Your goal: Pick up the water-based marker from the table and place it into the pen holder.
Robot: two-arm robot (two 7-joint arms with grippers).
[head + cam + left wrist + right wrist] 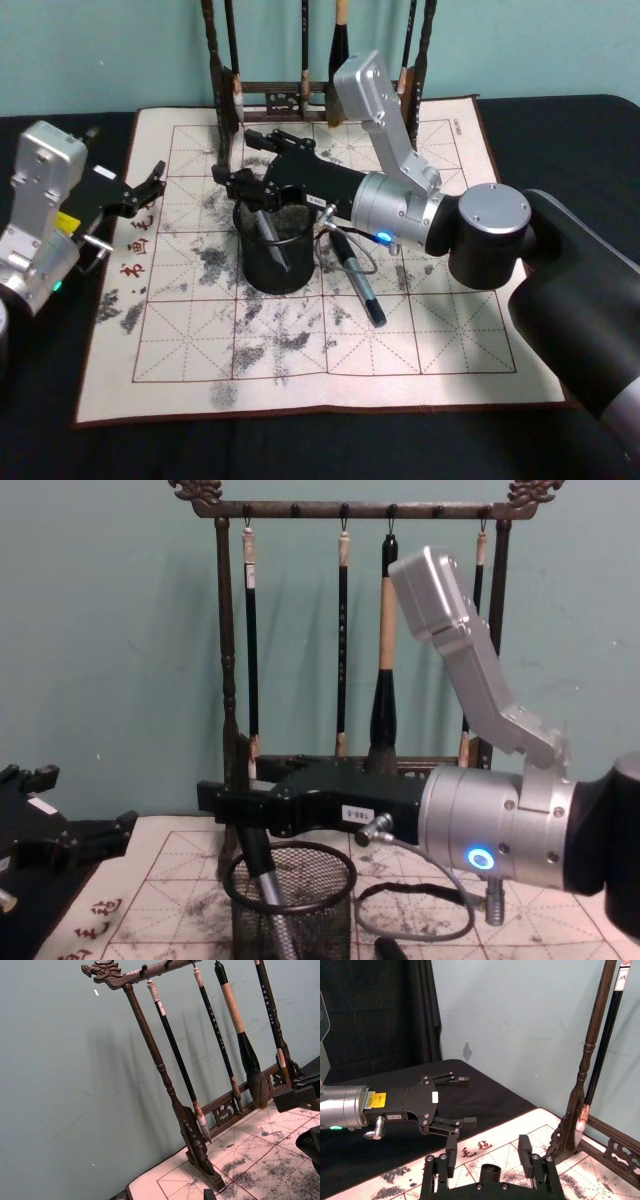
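Observation:
The black mesh pen holder [277,262] [300,905] stands on the ink-stained grid mat [430,335]. A dark marker with a grey barrel [270,232] [266,875] leans inside it, its top end [490,1172] poking above the rim. My right gripper [240,158] [210,800] [487,1152] hovers level over the holder, open, its fingers [524,1149] spread wide to either side of the marker's top without touching it. My left gripper [155,188] [466,1100] [85,800] is open at the mat's left edge, holding nothing.
A second dark marker [360,280] lies on the mat just right of the holder, under my right forearm. The tall wooden brush rack [300,95] [170,1090] [340,630] with hanging brushes stands along the mat's far edge. The dark table [40,440] surrounds the mat.

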